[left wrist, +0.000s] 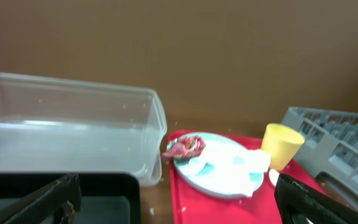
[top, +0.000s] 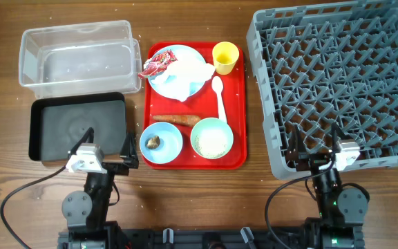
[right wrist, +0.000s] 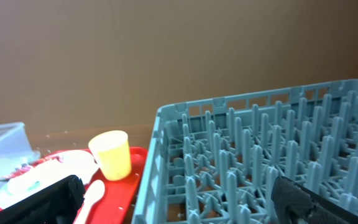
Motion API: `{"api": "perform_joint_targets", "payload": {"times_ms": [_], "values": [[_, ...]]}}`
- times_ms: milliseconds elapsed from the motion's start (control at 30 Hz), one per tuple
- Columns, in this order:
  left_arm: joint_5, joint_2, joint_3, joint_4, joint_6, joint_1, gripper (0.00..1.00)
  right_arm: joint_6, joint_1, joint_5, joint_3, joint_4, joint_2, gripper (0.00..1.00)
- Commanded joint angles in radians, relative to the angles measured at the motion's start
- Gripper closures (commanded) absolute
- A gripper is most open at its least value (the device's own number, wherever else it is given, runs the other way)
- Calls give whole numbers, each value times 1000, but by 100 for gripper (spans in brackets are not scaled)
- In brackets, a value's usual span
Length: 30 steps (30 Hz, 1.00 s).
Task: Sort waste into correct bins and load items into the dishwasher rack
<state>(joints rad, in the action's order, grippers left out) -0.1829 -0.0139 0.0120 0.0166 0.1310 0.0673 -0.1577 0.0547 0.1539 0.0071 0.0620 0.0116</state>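
Nothing is sorted yet. On the left, the clear tub (top: 81,62) and black tray (top: 74,128) hold nothing, and the grey rack (top: 337,76) on the right is bare. The wrapper (top: 156,66), napkin (top: 188,72), carrot (top: 175,119), plate (top: 159,84), blue bowl (top: 171,153), green bowl (top: 197,131), cup (top: 226,57) and spoon (top: 219,93) all sit on the red tray (top: 240,104) in the middle. At the near edge, the left gripper (top: 108,144) and right gripper (top: 314,144) gape wide, holding nothing.

The dishwasher rack (top: 337,83) is cut off by the right edge of the overhead view. Much of the light blue plate (top: 173,51) is hidden under the white napkin (top: 188,75). The brown lump (top: 154,142) is too small to be made out.
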Motion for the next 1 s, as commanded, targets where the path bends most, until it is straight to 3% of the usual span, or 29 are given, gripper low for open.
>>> {"api": "perform_joint_targets", "payload": {"times_ms": [0,133,200,300,433,567,700,767,833,967], "values": [[-18,-8,31,17,-19,-4,0,-42,-5,39,34,16,-6,0],[-18,-281,269,13,-20,-4,0,11,-5,39,182,15,104,0],[-19,-560,505,-31,-20,-4,0,55,-5,41,317,10,253,0],[-37,-982,998,-321,-24,-16,0,69,-5,70,592,-126,515,0],[-1,-1466,1674,-742,-154,-110,0,80,-5,121,940,-438,809,0],[74,-1831,2116,-1026,-207,-205,0,80,-5,163,1181,-729,1012,0],[72,-2089,2176,-1082,-206,-300,0,71,-5,162,1232,-841,1159,0],[40,-2174,2176,-1082,-203,-335,0,-40,-5,162,1232,-886,1215,0],[51,-2263,2175,-1054,-206,-366,0,-63,-5,162,1232,-932,1281,0],[61,-2351,2173,-1057,-205,-370,0,-63,-5,162,1232,-959,1326,0]]}}
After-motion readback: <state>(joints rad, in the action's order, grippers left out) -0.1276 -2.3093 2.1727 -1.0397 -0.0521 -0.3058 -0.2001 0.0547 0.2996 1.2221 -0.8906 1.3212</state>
